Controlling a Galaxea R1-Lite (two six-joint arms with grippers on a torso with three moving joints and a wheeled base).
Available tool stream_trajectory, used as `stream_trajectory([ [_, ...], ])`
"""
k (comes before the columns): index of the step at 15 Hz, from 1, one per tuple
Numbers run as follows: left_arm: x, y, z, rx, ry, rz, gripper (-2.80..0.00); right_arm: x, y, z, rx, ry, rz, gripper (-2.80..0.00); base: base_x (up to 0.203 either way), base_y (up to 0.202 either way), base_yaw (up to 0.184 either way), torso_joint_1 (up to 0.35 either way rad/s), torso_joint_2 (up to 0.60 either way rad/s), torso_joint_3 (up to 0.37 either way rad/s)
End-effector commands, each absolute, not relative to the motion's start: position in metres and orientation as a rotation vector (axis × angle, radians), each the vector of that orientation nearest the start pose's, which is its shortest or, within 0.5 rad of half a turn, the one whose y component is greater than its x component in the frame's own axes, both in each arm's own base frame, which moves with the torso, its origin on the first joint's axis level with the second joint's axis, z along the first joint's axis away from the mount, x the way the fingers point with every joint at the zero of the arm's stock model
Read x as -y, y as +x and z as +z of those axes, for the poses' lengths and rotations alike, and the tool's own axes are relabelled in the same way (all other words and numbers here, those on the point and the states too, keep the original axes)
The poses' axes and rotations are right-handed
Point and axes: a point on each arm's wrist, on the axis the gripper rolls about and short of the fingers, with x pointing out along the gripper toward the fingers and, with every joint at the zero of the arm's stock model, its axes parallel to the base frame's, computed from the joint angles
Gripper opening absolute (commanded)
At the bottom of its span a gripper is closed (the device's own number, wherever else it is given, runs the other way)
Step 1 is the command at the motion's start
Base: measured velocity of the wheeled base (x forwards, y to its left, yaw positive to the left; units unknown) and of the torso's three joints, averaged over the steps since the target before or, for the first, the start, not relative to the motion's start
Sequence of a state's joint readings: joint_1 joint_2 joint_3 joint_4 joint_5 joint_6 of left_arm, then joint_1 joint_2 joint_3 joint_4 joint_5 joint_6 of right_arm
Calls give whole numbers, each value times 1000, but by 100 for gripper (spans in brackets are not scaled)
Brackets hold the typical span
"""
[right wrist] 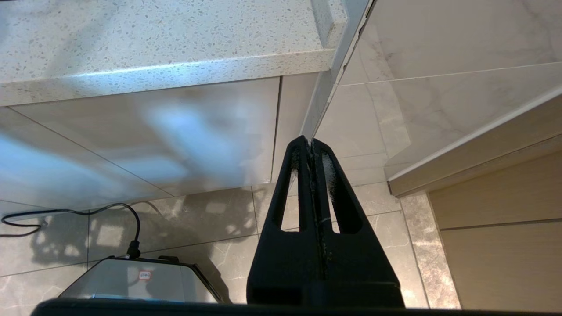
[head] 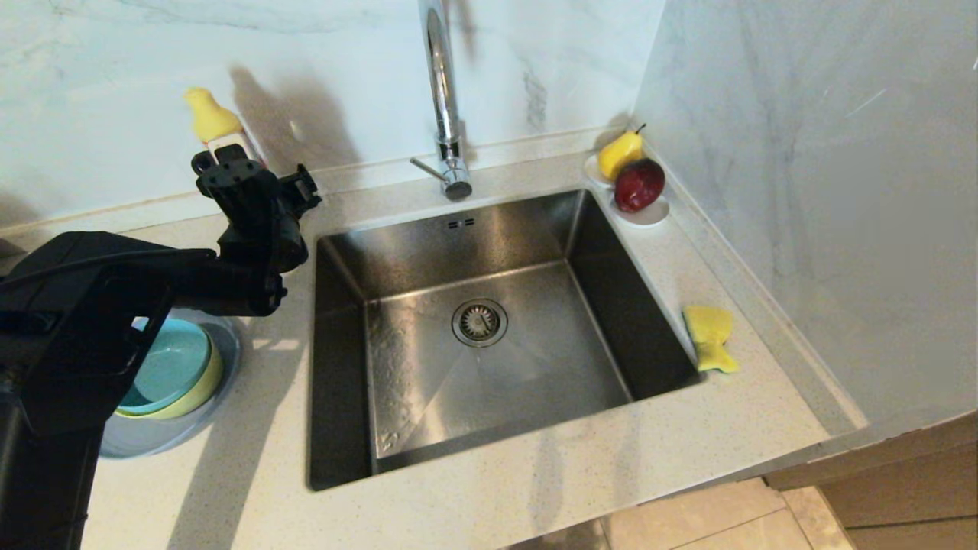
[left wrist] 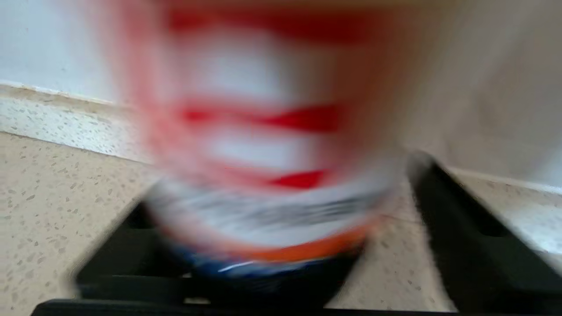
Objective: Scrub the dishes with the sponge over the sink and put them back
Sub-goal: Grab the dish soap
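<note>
1. The dishes sit stacked at the left of the surface, beside the sink: a teal bowl nested in a yellow-green bowl, both on a grey-blue plate. We judge them stiff, smooth and breakable, slippery once wet, so the best hold is a pinch across a rim.
2. The sponge lies on the right of the surface, just beside the sink's edge (soft and light, we would say, easy to squeeze at its waist).
3. Our left gripper hovers at the far left, its jaws spread either side of a red-and-white bottle; whether they touch it we cannot tell.
4. Our right gripper hangs parked below the surface's edge, jaws pressed together.
5. The left arm hides much of the stack, and the bottle is badly blurred.
</note>
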State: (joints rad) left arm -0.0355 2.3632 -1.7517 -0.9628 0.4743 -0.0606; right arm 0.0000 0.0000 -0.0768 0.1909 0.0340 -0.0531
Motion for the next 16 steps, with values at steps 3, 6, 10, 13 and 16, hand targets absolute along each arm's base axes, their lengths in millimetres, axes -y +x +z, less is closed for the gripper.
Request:
stream_trajectory([
  [3,8,496,205,363,-149,425,-280,-1,-30,77,-113,-52,37,-280,0,0,0,0,0,0],
  [6,7,500,201,362,-150,427,-280,-1,-30,77,-113,-52,38,-280,0,0,0,0,0,0],
  [10,7,494,212,383,-159,439,-280,-1,-30,77,-113,-52,37,-280,0,0,0,0,0,0],
  [13,7,471,241,414,-171,445,-280,-1,-30,77,-113,-52,38,-280,0,0,0,0,0,0],
  [16,7,431,280,451,-183,439,-280,-1,-30,77,-113,-52,38,-280,0,0,0,0,0,0],
])
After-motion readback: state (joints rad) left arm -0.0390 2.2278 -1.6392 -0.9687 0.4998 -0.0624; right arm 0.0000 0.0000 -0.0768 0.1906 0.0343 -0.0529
